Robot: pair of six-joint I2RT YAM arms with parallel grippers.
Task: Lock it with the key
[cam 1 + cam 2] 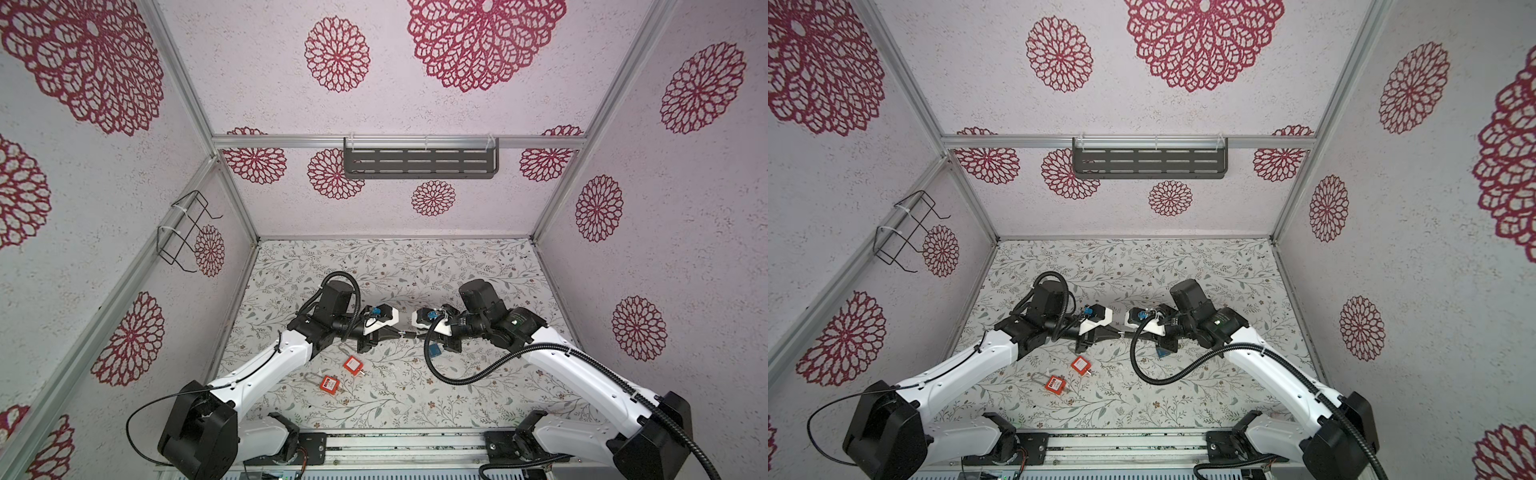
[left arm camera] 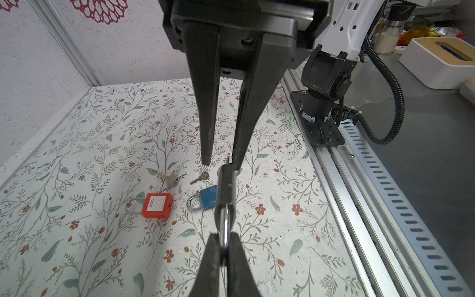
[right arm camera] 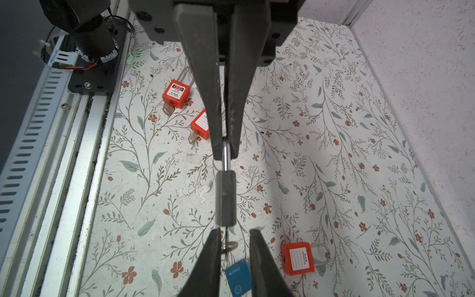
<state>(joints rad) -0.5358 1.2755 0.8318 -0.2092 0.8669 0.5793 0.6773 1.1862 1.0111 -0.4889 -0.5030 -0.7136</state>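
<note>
Right pincer (image 3: 235,231) stands narrowly apart about the key (image 3: 229,246) seated in the padlock (image 3: 226,198), held midair by the left pincer (image 3: 225,154) clamped on its shackle (image 3: 225,164); centre the key, pinch firmly, twist gently.

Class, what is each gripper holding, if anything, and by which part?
Left gripper holds the dark padlock by its steel loop. Right gripper holds nothing yet: its jaws stand apart around the key in the padlock's base.
</note>
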